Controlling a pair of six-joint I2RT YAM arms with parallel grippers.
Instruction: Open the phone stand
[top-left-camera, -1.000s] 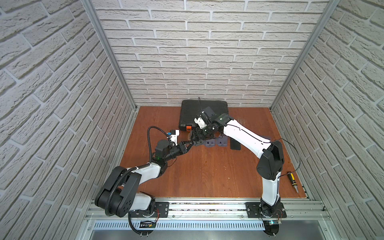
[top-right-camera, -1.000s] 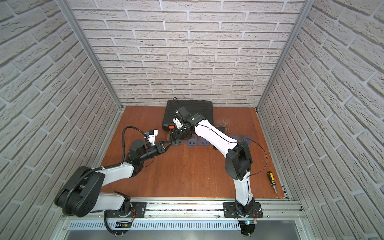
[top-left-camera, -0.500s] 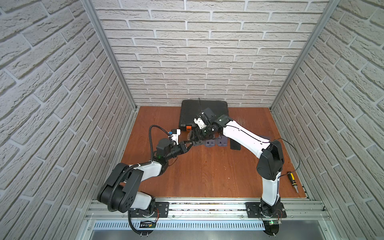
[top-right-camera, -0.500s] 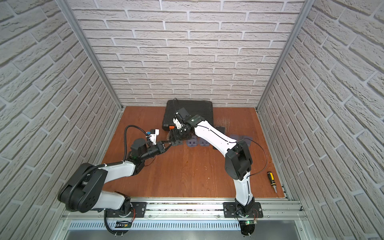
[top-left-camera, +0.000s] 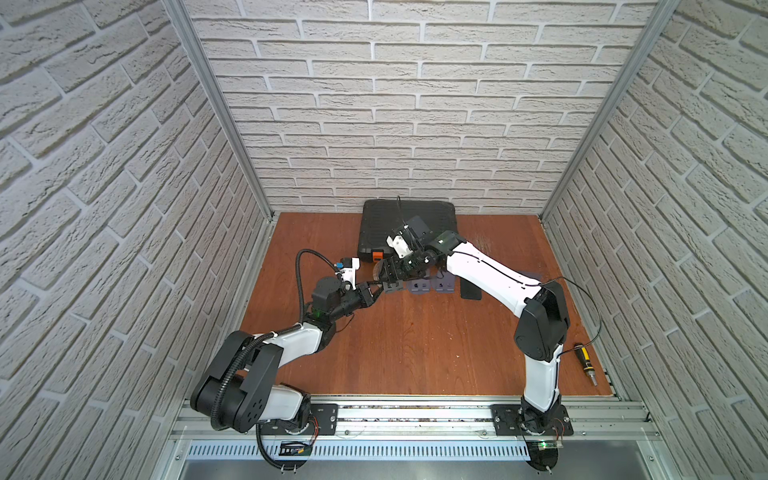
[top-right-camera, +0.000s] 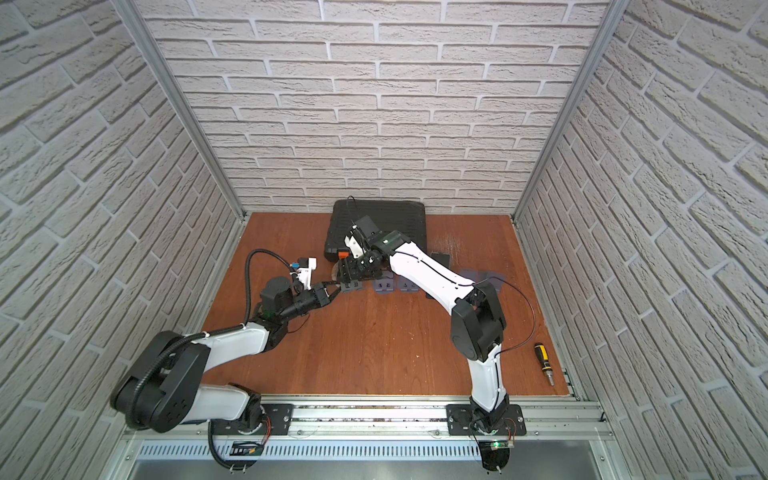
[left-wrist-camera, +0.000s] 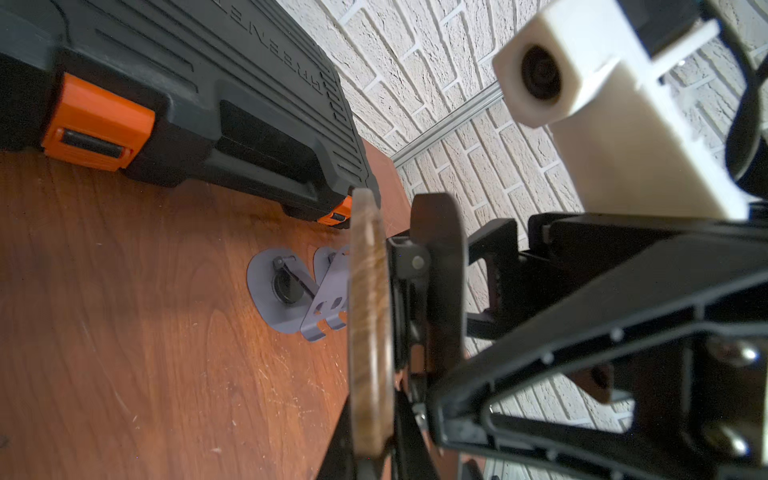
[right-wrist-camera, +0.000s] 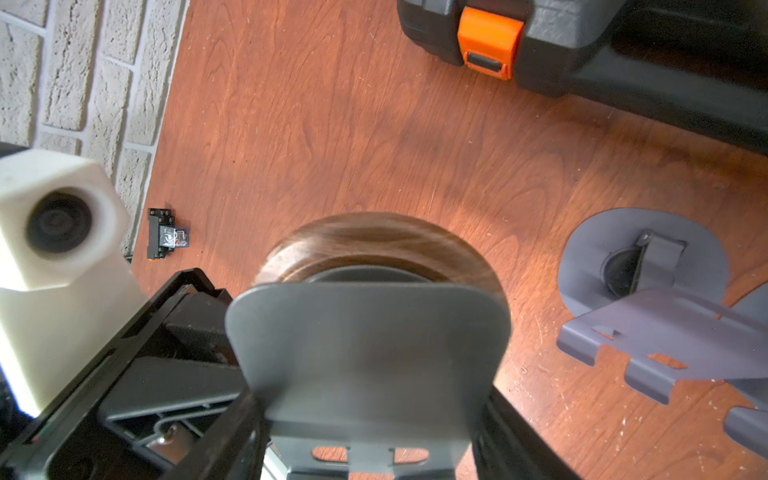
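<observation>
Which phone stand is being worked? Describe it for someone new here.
Find the black case with orange latches by the back wall; a row of grey stands runs before it. The phone stand is the end one, toward the left arm. Unlike its neighbours, it has a round wooden base, and the left gripper and right gripper grip it.

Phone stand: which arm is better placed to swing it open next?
Probably the right. The right gripper has its jaws on either side of the grey plate, so it can hinge that plate away. The left gripper appears pinched on the edge of the wooden base, which suits it to anchoring.
</observation>
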